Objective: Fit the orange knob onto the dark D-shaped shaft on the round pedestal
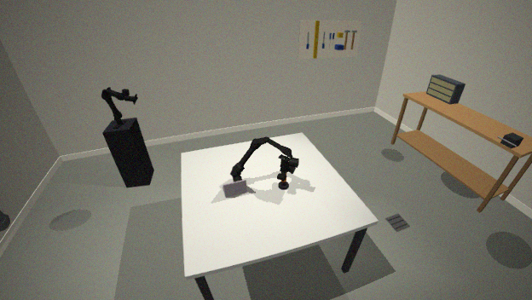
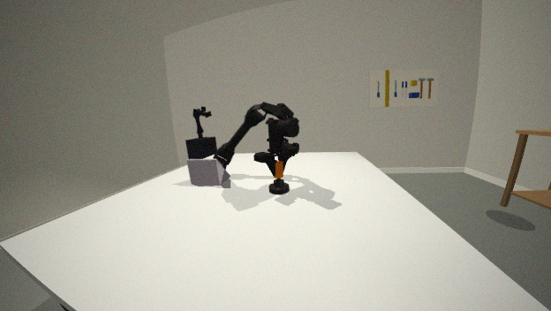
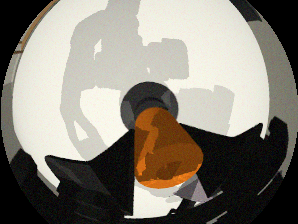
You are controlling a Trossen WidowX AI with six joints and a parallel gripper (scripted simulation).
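Our jaws are pinching the orange knob (image 2: pixel 278 169), one dark finger on each side of it. In the exterior view the gripper (image 2: pixel 278 164) points straight down, and the knob hangs upright directly above the round pedestal (image 2: pixel 279 188), its lower end just above the pedestal's top; we cannot tell whether it already touches the shaft, which is hidden under the knob.

Through the wrist camera the knob (image 3: pixel 162 151) fills the middle of the picture, and the pedestal (image 3: pixel 148 102) shows as a dark ring at about 11 o'clock from it, partly covered by the knob's far end. Our own fingers frame the lower half of that view, and the arm's shadow spreads over the white surface at 12 o'clock.

From the top camera the pedestal (image 1: pixel 283 185) sits near the middle of the white table (image 1: pixel 273 230), with our gripper (image 1: pixel 285 170) right over it. The arm's grey base block (image 1: pixel 234 187) stands at 9 o'clock from the pedestal, near but apart.

Off the table, a second dark arm stands on a black plinth (image 1: pixel 129 153) at 10 o'clock, a wooden shelf unit (image 1: pixel 469 117) at 3 o'clock, and a tool poster (image 1: pixel 328 39) hangs on the far wall at 12 o'clock.
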